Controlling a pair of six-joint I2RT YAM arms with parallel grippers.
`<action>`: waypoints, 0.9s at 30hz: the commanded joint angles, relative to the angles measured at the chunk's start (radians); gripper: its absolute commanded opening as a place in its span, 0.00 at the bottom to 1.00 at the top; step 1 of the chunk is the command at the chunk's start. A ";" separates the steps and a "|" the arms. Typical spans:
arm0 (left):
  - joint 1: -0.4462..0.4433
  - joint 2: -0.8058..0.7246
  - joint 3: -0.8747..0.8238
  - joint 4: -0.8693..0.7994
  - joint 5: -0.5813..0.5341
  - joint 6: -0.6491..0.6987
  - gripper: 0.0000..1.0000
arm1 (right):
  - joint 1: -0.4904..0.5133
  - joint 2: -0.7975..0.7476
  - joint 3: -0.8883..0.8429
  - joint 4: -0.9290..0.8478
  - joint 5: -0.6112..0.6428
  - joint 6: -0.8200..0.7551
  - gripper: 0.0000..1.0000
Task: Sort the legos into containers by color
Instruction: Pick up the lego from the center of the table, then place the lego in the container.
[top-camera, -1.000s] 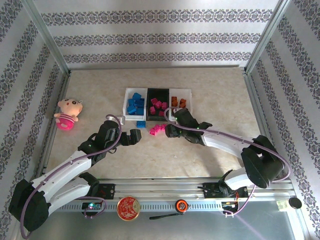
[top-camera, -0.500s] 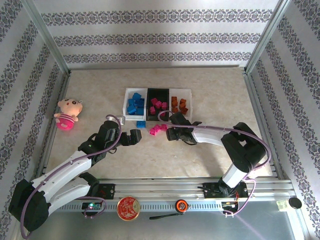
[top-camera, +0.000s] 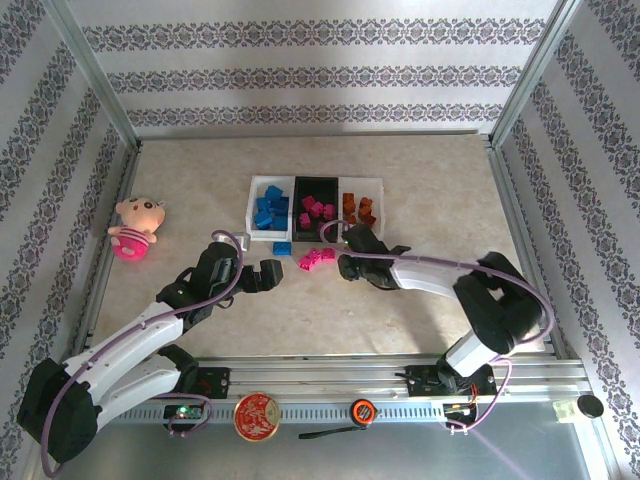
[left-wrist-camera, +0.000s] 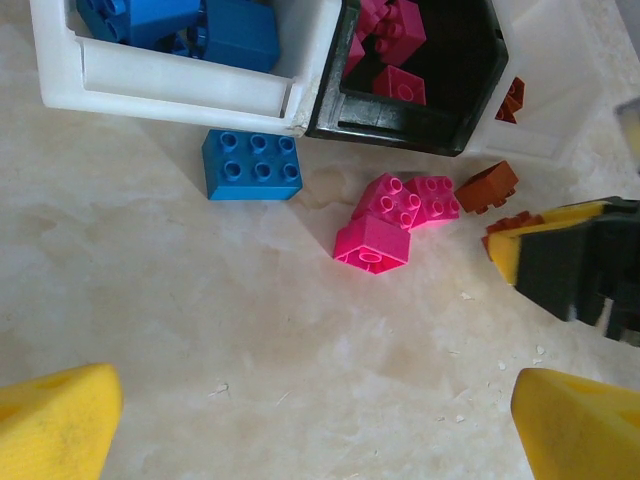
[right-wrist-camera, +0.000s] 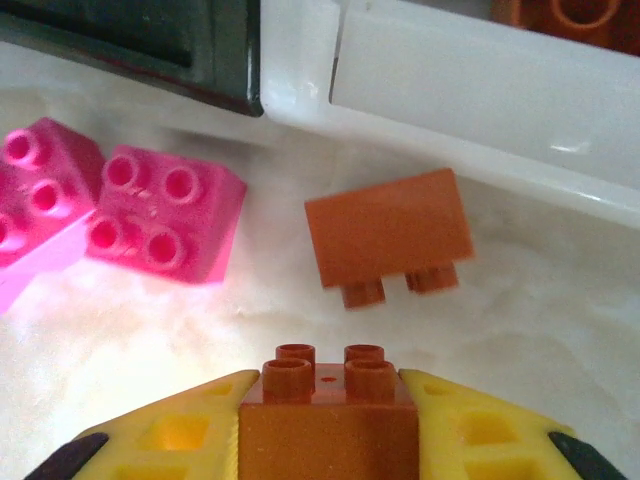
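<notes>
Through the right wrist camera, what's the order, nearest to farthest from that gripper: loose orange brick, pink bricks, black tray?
1. Loose orange brick, just ahead of the right gripper and its held orange brick.
2. Pink bricks, ahead-left.
3. Black tray, farthest, upper left.

Three trays (top-camera: 251, 208), two arms (top-camera: 140, 335), one plush doll (top-camera: 134, 226).

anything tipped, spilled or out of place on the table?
An orange brick lies tipped on its side beside the white tray, studs sideways, just ahead of the right gripper, which holds a second orange brick. A plush doll sits at the far left of the table. No damage visible.
</notes>
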 joint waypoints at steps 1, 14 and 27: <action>-0.011 0.002 -0.016 0.022 0.005 0.001 1.00 | 0.002 -0.141 -0.037 -0.021 -0.031 0.001 0.32; -0.011 0.044 -0.007 0.037 0.019 0.002 1.00 | -0.153 -0.101 0.223 -0.051 -0.039 -0.035 0.30; -0.017 0.138 0.041 0.033 0.055 0.049 0.99 | -0.251 0.234 0.501 -0.091 -0.047 -0.004 0.46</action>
